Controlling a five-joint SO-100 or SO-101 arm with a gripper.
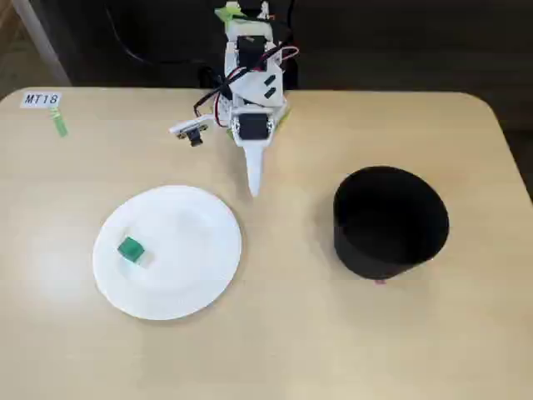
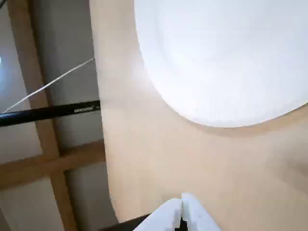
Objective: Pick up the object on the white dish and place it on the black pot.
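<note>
Pale wood grain covers the bench (image 1: 275,350), which fills nearly all of the fixed view, with a dark floor strip behind its far edge. At the far left corner we see a small white label (image 1: 41,99) reading MT18, and a green tape strip (image 1: 60,127) just below it.

Moving right, the white dish (image 1: 187,258) sits on the left half of the bench. The green block (image 1: 130,249) lies on the dish, toward its left rim, apart from everything else. We judge it light, rigid and small, probably plastic or foam with flat faces, so it should neither crush nor roll. Its smooth sides could slip, so we would take it across two opposite flat faces, fingers coming straight down and centred on it.

Further right, at the back middle, the arm stands folded, its hand (image 1: 254,190) pointing down at the bench just beside the dish's far right rim. In the wrist view the hand (image 2: 182,207) shows its two white fingertips pressed together with nothing between them, and the dish edge curves ahead; the block is out of that view.

At the right, the black pot (image 1: 390,221) stands upright and open, well apart from the dish.
</note>
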